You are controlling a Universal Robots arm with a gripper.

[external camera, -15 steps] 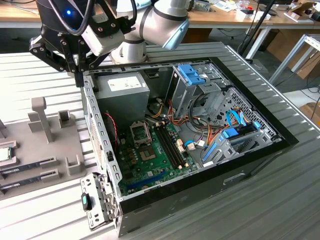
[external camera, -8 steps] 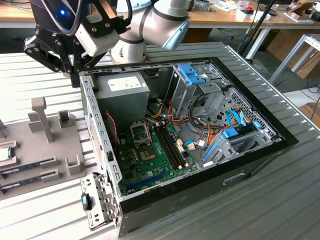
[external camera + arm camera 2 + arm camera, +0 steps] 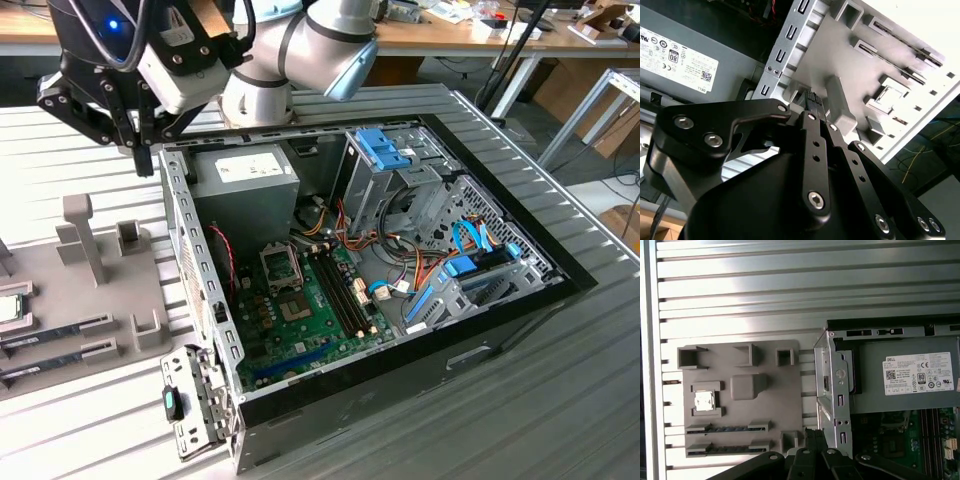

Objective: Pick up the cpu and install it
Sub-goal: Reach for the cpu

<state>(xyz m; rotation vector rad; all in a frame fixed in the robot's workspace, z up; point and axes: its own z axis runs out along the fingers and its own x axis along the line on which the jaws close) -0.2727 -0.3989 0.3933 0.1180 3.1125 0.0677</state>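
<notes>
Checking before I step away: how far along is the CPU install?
Nothing looks done yet: the cpu lies in its slot on the grey tray, outside the computer case. The gripper hangs by the case's edge, fingers shut on nothing. Left: both pickup and install on the motherboard.

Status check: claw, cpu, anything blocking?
Black claw shut, empty, near open computer case's metal side wall. Small square silver-topped cpu seated in grey tray, untouched. Raised grey block stands beside it.
</notes>
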